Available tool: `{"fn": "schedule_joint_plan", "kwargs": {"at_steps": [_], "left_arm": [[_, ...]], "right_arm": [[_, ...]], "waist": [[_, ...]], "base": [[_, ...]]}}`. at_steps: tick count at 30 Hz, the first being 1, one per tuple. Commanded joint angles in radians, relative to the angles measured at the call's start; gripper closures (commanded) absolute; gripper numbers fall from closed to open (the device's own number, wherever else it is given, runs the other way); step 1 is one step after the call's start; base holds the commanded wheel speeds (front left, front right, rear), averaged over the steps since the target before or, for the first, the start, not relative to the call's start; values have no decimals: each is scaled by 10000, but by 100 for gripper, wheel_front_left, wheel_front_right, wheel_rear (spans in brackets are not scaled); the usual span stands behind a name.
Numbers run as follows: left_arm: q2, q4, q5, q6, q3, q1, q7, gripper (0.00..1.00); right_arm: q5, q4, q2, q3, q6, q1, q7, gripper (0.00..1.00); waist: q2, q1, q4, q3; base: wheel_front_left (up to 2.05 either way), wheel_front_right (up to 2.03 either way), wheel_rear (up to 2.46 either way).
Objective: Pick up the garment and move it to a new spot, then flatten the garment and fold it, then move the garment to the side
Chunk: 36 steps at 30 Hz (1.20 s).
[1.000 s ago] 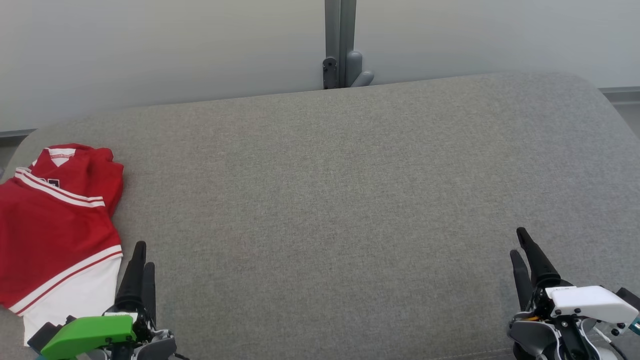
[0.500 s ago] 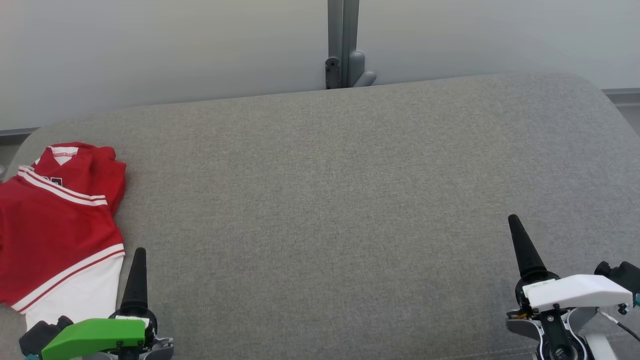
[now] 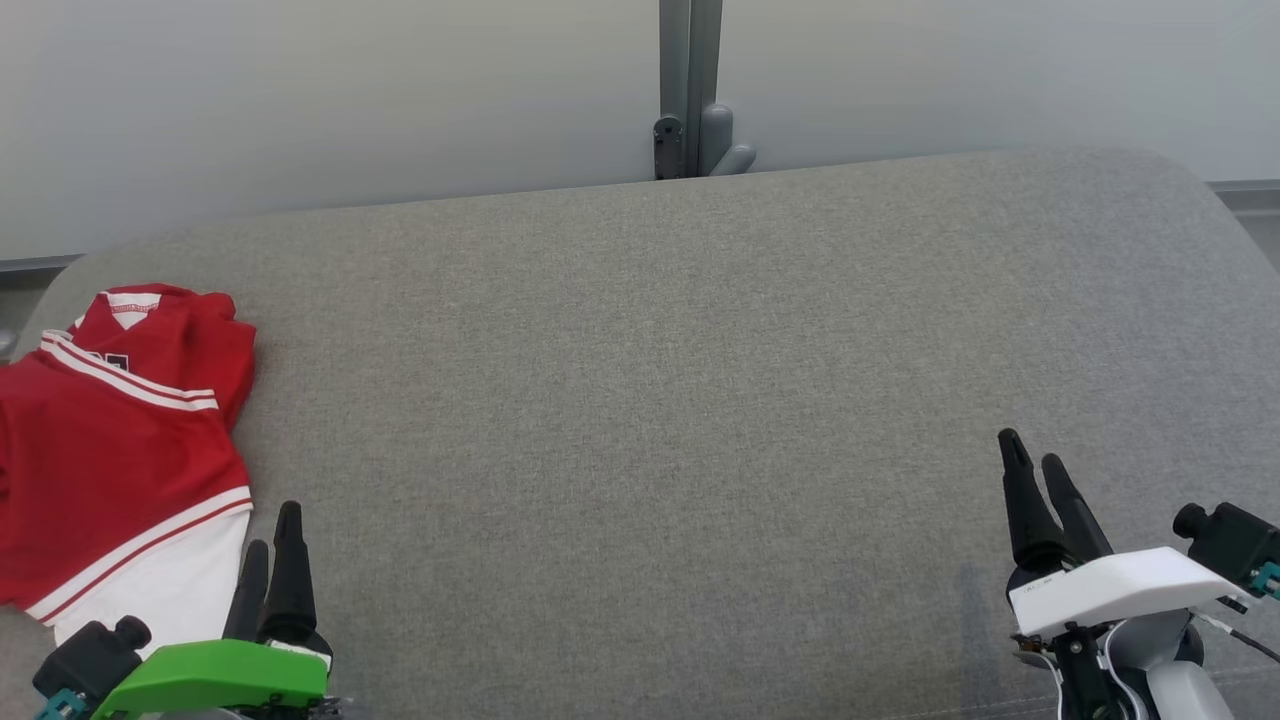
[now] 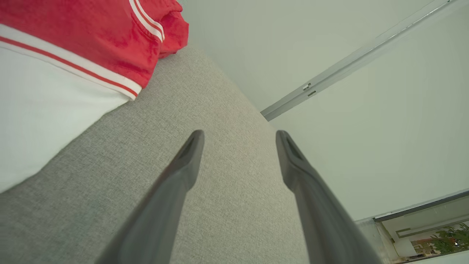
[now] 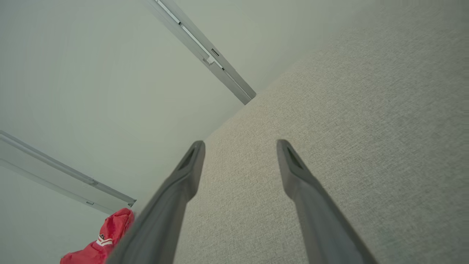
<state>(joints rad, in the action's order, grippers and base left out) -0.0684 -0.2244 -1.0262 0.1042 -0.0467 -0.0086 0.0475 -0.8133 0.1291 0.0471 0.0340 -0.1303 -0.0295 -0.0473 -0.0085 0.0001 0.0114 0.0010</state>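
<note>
garment: red jersey point(image 3: 120, 450) with white stripes and a white lower panel. it's at the far left of the grey cushion point(image 3: 640, 400), partly running off the left edge of the head view. collar end is away from me, white end towards me. it looks rumpled and doubled over rather than neatly folded, so i'd guess the pick-up hasn't started, but i can't swear to it.
left gripper point(image 3: 272, 527): just beside the white end of the jersey, on its right, not touching as far as i can tell. the wrist cam shows the two fingers a moderate gap apart with only cushion between them, so it's empty.
right gripper point(image 3: 1030, 448): way over at the lower right, well apart from the jersey. fingers parted about the same, nothing held.
what changed: half a second back each gripper showed as one single spike in the head view. now i see both fingers again, so both wrists have rolled. the right one also slid a bit left. the whole picture crept right a touch too (the wall post point(image 3: 690, 90) shifted along with the jersey). that's the head moving, not the cloth.
what it means: nothing's been gripped, and the jersey is where it was. the left arm is the obvious one to go in, swinging left and down onto the cloth.
watch out: thin fabric on a soft cushion, easy to pinch just one layer.
</note>
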Motion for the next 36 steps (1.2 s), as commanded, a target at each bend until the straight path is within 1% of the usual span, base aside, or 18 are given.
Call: {"fn": "schedule_joint_plan", "kwargs": {"at_steps": [1, 6, 13, 14, 36], "left_arm": [[-124, 185, 609, 27, 20, -9, 132, 0], [-131, 305, 1609, 43, -5, 67, 302, 0], [-90, 329, 2597, 123, -51, 179, 532, 0], [-90, 329, 2597, 123, -51, 179, 532, 0], [-235, 372, 5269, 255, 56, 523, 1171, 0]], "right_arm": [[598, -159, 59, 21, -4, -55, -134, 0], [1488, -15, 52, -47, -4, -84, -304, 0], [2558, 39, 44, -22, -4, -102, -530, 0], [2558, 39, 44, -22, -4, -102, -530, 0], [5364, -85, 37, -8, -4, 209, -1174, 0]], "waist": [[27, -1, -3, 5], [30, -1, 0, 15], [35, -1, 25, 21], [35, -1, 25, 21], [51, -1, 151, -12]], "base": [[0, 0, 0], [0, 0, 0], [0, 0, 0], [0, 0, 0], [0, 0, 0]]}}
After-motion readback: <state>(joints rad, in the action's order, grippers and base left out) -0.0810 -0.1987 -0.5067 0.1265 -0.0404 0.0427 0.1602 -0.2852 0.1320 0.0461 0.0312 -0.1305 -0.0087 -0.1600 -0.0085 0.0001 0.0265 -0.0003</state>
